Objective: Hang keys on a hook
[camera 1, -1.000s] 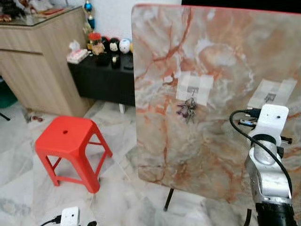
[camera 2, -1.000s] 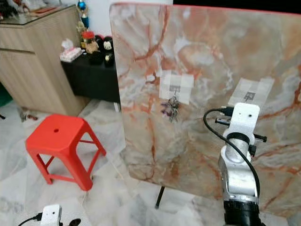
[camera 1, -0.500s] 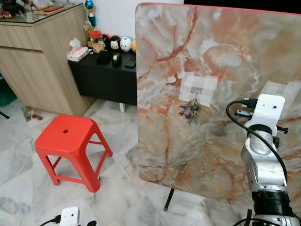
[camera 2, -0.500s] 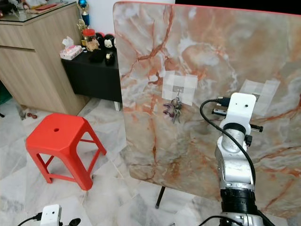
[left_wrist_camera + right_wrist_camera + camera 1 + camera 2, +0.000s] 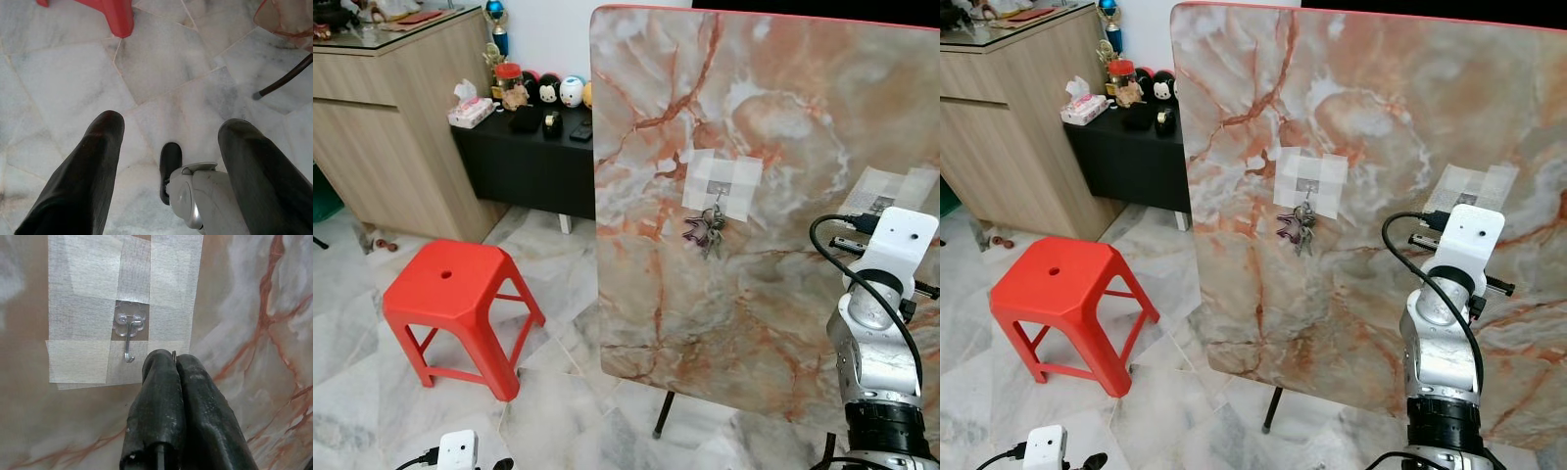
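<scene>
A bunch of keys (image 5: 707,231) hangs from a small hook on a taped patch (image 5: 722,186) in the middle of the upright marble-patterned board (image 5: 783,98). Further right on the board, a second taped patch (image 5: 891,191) holds a clear hook (image 5: 129,340) with nothing on it. My right arm (image 5: 876,333) is raised in front of that patch. The right gripper (image 5: 173,360) is shut, its fingertips just below and beside the bare hook; a thin sliver of metal shows at the tips. My left gripper (image 5: 171,132) hangs open over the floor.
A red plastic stool (image 5: 450,294) stands on the marble floor to the left of the board. Behind it are a wooden cabinet (image 5: 391,108) and a low black table (image 5: 529,157) with small figures. A dark leg (image 5: 664,416) props the board.
My right arm has moved to the right along the board, away from the hanging keys and toward the right-hand patch. The keys stay on their hook.
</scene>
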You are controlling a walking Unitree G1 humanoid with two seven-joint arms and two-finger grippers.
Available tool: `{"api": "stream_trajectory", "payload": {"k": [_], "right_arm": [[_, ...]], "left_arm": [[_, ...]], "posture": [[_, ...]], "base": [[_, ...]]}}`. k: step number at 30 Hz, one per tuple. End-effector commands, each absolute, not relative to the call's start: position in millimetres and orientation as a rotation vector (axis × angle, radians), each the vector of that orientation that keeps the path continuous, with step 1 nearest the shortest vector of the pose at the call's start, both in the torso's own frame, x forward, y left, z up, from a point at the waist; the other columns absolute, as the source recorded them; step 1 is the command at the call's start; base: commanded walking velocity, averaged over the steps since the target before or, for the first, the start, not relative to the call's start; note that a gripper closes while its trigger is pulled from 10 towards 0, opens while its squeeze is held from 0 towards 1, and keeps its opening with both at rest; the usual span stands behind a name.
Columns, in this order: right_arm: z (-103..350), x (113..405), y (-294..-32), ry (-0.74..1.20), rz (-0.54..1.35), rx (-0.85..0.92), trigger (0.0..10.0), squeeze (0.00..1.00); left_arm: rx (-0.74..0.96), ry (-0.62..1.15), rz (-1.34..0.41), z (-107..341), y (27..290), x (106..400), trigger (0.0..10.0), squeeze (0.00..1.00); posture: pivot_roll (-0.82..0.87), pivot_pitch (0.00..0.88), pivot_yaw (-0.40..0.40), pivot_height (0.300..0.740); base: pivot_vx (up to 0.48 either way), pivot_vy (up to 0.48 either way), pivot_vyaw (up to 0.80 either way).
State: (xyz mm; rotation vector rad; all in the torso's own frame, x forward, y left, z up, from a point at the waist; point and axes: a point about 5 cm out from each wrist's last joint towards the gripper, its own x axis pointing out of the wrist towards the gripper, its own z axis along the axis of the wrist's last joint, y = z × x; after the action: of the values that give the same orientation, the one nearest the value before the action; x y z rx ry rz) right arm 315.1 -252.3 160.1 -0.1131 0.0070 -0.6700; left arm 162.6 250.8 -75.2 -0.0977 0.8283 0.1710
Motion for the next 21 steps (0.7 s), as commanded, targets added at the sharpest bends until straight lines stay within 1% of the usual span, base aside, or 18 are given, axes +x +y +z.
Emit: {"api": "stream_trajectory", "payload": {"k": [1,9,21], "right_arm": [[167,316,-252,-0.012,-0.678,-0.095,10.0,0.0],[167,322,-244,-0.011,-0.622,-0.083,10.0,0.0],[169,325,-241,-0.025,-0.59,-0.095,10.0,0.0]], "left_arm": [[-0.088,0.845,0.164,-76,251,160,10.0,0.0],[-0.084,0.842,0.167,-76,251,161,10.0,0.0],[-0.082,0.844,0.166,-76,251,161,10.0,0.0]], "posture": [[-0.02,0.0,-0.042,0.74],[-0.02,0.0,-0.042,0.74],[-0.02,0.0,-0.043,0.74]], "base": [[0.0,0.0,0.0],[0.0,0.0,0.0],[0.0,0.0,0.0]]}}
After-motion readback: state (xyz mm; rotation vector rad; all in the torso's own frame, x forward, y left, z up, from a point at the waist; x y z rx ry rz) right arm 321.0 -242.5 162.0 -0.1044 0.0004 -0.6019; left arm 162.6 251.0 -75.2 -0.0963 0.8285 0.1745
